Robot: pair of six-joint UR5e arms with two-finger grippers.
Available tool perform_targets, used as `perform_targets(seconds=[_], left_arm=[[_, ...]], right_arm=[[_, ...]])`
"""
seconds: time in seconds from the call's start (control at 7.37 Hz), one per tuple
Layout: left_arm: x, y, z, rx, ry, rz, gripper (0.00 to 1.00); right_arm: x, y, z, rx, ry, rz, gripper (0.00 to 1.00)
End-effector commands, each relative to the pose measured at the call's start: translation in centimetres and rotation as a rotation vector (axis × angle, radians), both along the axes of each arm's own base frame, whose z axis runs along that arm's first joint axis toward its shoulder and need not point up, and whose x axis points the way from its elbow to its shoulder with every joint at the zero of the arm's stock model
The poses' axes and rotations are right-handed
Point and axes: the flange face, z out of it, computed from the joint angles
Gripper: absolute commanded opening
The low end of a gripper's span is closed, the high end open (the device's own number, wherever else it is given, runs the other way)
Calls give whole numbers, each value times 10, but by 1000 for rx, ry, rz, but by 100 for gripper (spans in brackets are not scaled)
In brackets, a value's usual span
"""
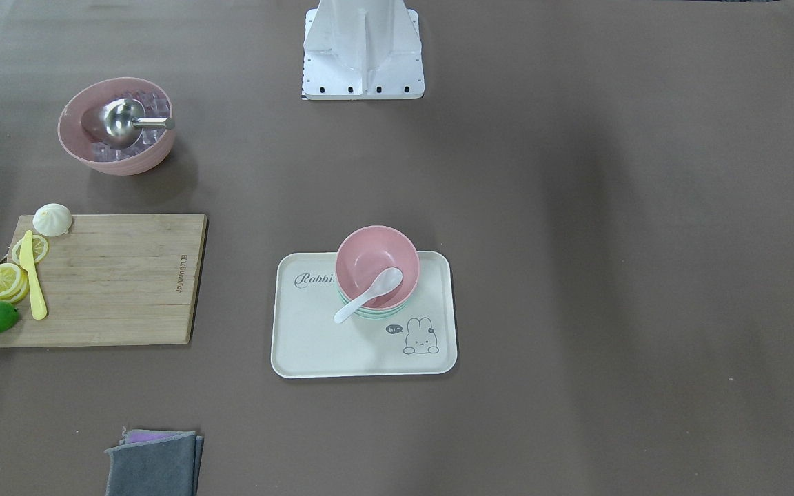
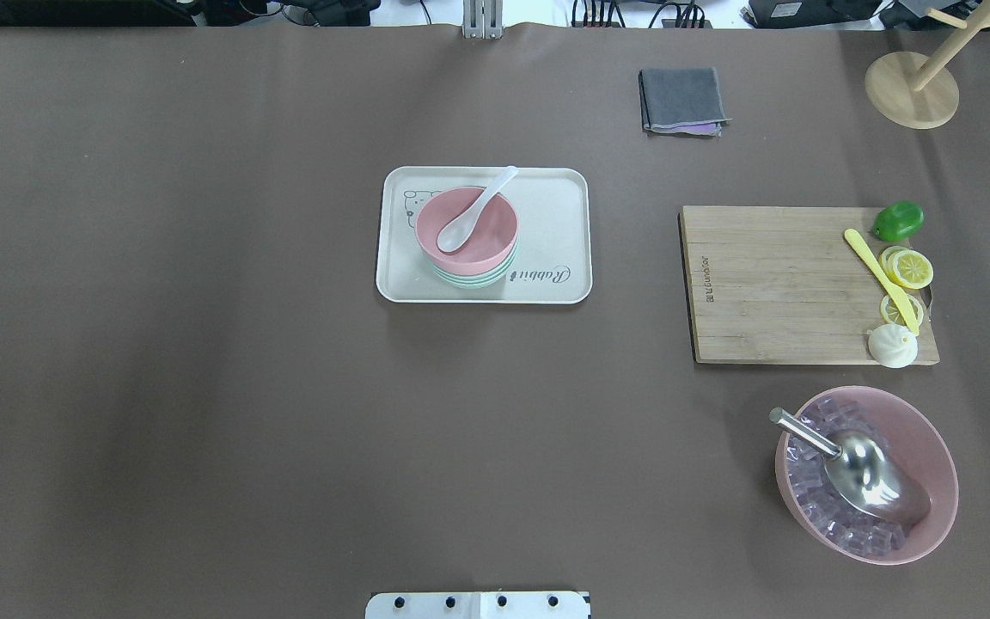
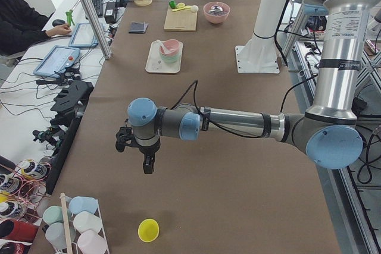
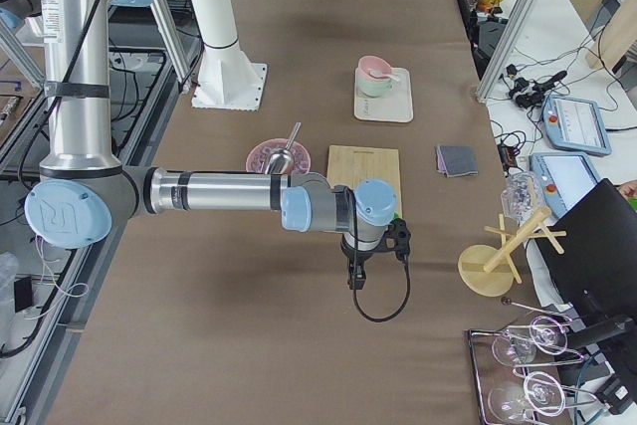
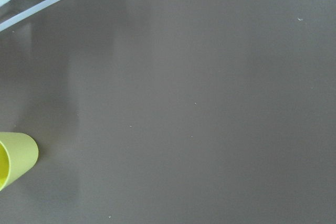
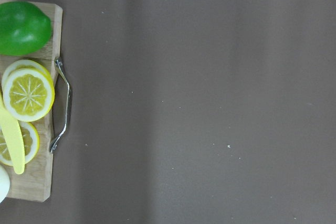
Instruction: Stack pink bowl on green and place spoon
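The pink bowl (image 1: pixel 368 258) sits stacked on the green bowl (image 1: pixel 372 314) on the cream rabbit tray (image 1: pixel 314 337) at mid-table. It also shows in the overhead view (image 2: pixel 486 245). The white spoon (image 1: pixel 368 295) lies in the pink bowl with its handle over the rim; it also shows in the overhead view (image 2: pixel 478 211). My left gripper (image 3: pixel 146 166) hangs over bare table far from the tray, near a yellow cup (image 3: pixel 148 229). My right gripper (image 4: pixel 355 276) hangs beside the cutting board. I cannot tell whether either is open or shut.
A wooden cutting board (image 2: pixel 779 284) holds lemon slices (image 2: pixel 909 268), a lime (image 2: pixel 897 221), a yellow knife and a bun. A large pink bowl (image 2: pixel 929 430) holds ice and a metal scoop (image 2: pixel 860 468). A folded grey cloth (image 2: pixel 682 99) and a wooden stand (image 2: pixel 912 86) sit at the far edge.
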Motion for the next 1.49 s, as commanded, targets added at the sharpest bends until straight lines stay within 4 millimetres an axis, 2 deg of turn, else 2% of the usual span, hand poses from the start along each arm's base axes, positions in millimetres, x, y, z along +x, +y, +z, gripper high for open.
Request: perform_targets(seconds=[0.0,1.36], left_arm=[[0,3,5,-5,-5,3,98],[0,3,3,6,-3,4,98]], right_arm=[[1,0,-1,2,0,2,100],[4,-7,-13,25,-17,11,100]])
